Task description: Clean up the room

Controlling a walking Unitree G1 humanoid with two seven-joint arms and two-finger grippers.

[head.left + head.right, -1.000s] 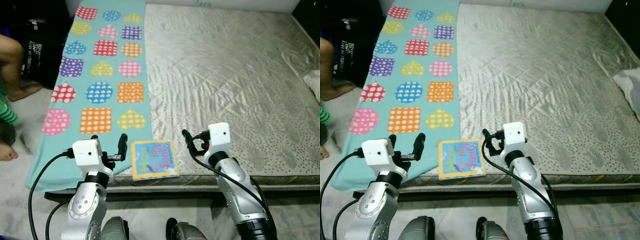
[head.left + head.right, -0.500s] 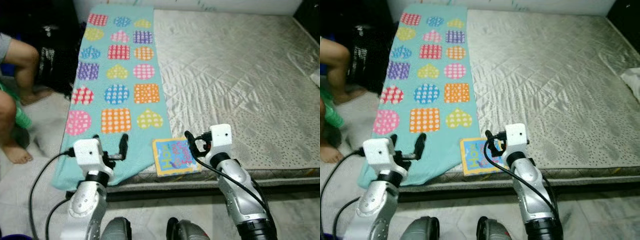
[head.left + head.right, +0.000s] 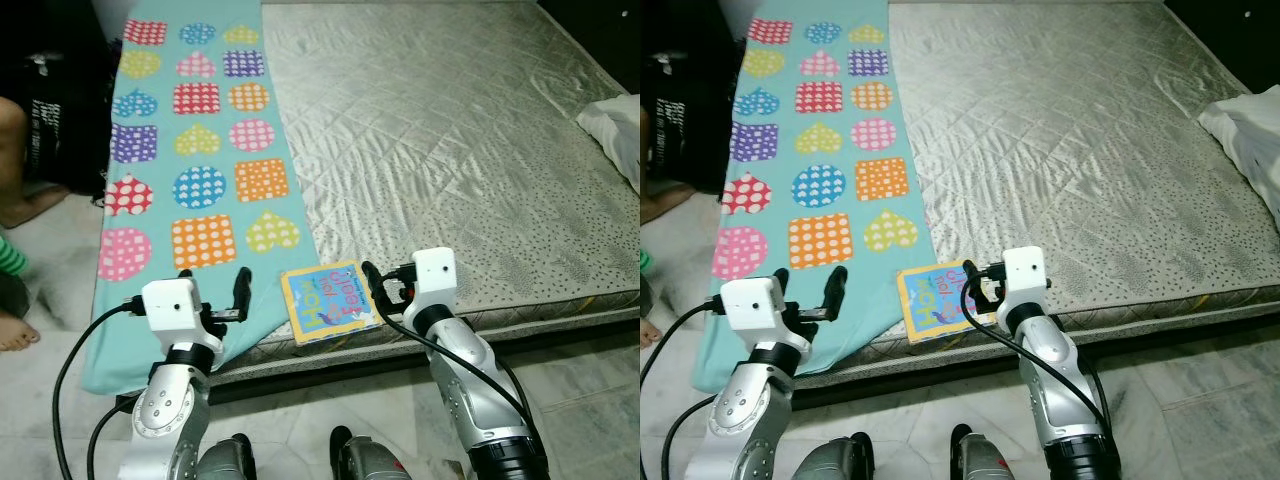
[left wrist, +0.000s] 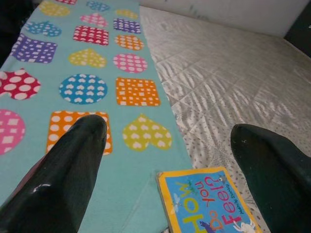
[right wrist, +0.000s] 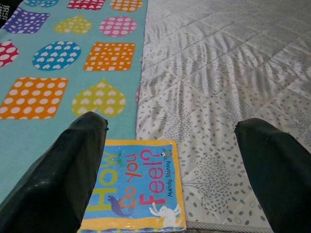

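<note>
Both my silver arms are raised in front of me, elbows bent and forearms angled upward, a white camera block on each wrist. My left pincer (image 3: 213, 290) points forward with its two black fingers (image 4: 63, 174) spread wide and nothing between them. My right pincer (image 3: 385, 287) is held level with it, its fingers (image 5: 58, 179) likewise parted and empty, black cables looping down from both wrists.
</note>
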